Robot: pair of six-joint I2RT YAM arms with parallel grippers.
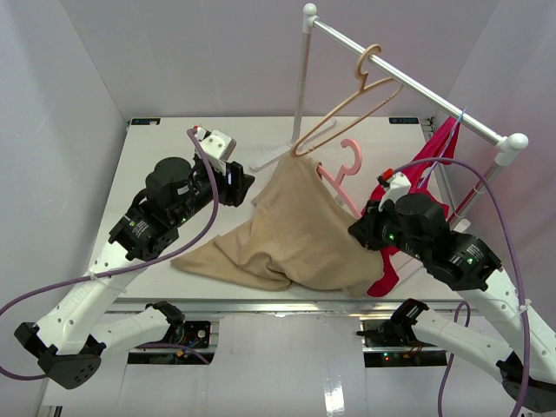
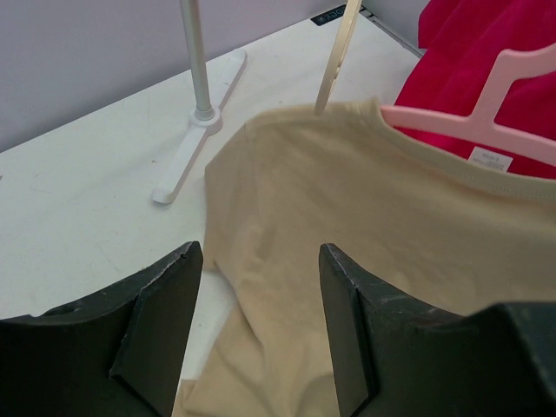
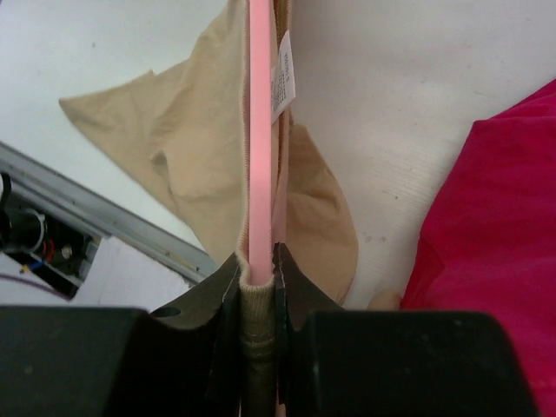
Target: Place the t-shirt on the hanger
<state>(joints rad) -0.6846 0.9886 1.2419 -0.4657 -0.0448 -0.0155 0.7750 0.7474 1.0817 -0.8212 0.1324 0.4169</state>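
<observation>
The tan t-shirt (image 1: pixel 300 226) hangs raised over the pink hanger (image 1: pixel 345 169), whose hook sticks out above the collar. Its lower part drapes on the table. My right gripper (image 1: pixel 369 233) is shut on the hanger arm and the shirt's collar together. In the right wrist view the pink bar (image 3: pixel 260 139) runs up from the jaws with tan cloth (image 3: pixel 195 148) around it. My left gripper (image 1: pixel 246 185) is open and empty, just left of the shirt. In the left wrist view the shirt (image 2: pixel 365 226) lies beyond the open fingers (image 2: pixel 165 321), the hanger (image 2: pixel 486 109) at upper right.
A clothes rail (image 1: pixel 408 80) on a white stand (image 1: pixel 301 78) crosses the back right, with a peach-tan hanger (image 1: pixel 360 91) on it. A magenta-red garment (image 1: pixel 426 169) and a thin blue hanger (image 1: pixel 447 139) hang at the right. The stand's foot (image 2: pixel 195 130) is ahead of my left gripper.
</observation>
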